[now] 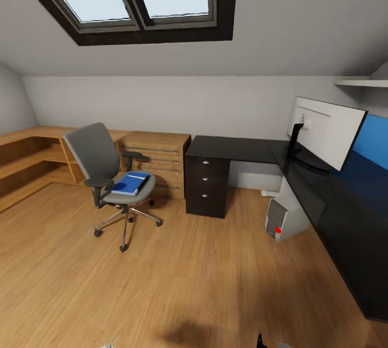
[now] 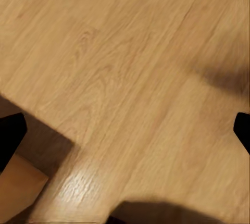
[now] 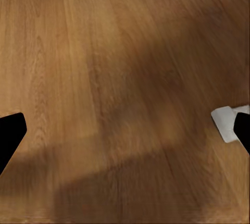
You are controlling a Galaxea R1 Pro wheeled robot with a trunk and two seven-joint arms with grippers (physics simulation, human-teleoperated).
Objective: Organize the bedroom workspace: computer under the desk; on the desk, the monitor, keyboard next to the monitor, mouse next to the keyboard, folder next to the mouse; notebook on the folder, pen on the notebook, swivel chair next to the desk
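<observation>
Bare plank floor (image 1: 194, 288) lies under us. Both sets of fingers, left (image 2: 11, 135) and right (image 3: 10, 135), are spread wide above it, holding nothing. Farther off, our blue folder (image 1: 130, 183) rests on the swivel chair (image 1: 110, 175), well apart from the black counter (image 1: 334, 202), where the monitor (image 1: 328, 129) stands; the computer (image 1: 281, 220) sits beneath its edge.

The desk (image 1: 328, 197) runs off the head view at three to four o'clock, so its far end is unseen. The monitor (image 1: 328, 132) shows mostly its white back; its screen faces away. The computer (image 1: 283, 218) stands in front of a white desk leg. A grey item on the folder (image 1: 129, 183) is too small to identify. Both grippers' fingertips are cropped at wrist-view edges.
</observation>
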